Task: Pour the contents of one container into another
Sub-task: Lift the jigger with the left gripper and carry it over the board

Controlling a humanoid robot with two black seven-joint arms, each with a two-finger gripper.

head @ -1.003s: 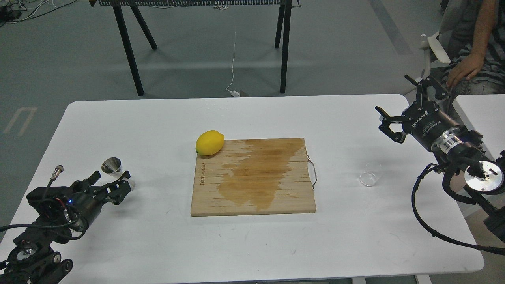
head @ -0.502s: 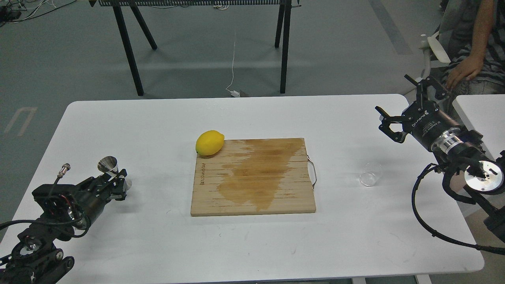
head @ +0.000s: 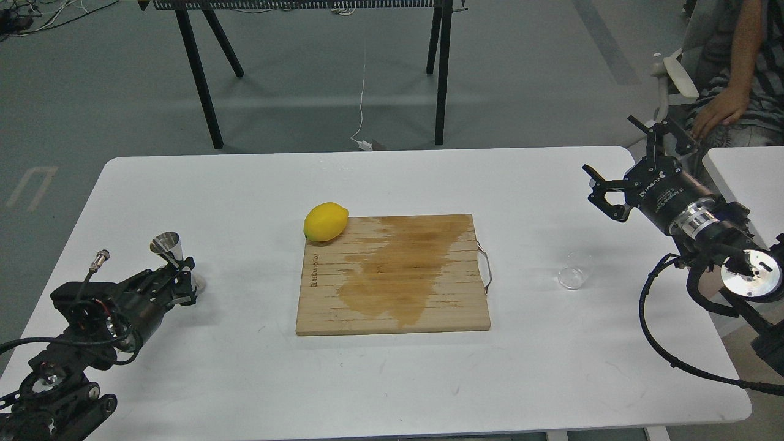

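Left gripper (head: 181, 277) is clamped on the steel jigger (head: 169, 248) at its waist. The jigger's upper cone sticks up above the fingers, tilted, mouth toward the camera; the lower cone shows just right of the fingers, close to the white table (head: 245, 184), and contact with it can't be told.

Right gripper (head: 621, 168) is released, fingers spread wide, nothing between them, hovering over the table's right edge. The clear glass cup (head: 576, 271) stands upright on the table below and slightly left of that gripper, apart from it, untouched. Whether it holds any liquid can't be made out.

Between the two grippers: a wooden cutting board (head: 392, 275) with a large dark wet stain across its middle, and a wire handle on the side facing the right gripper. A lemon (head: 325, 222) sits on the board's far corner nearest the left gripper side, overhanging the edge. The cup is well apart from the jigger, with the board between them.
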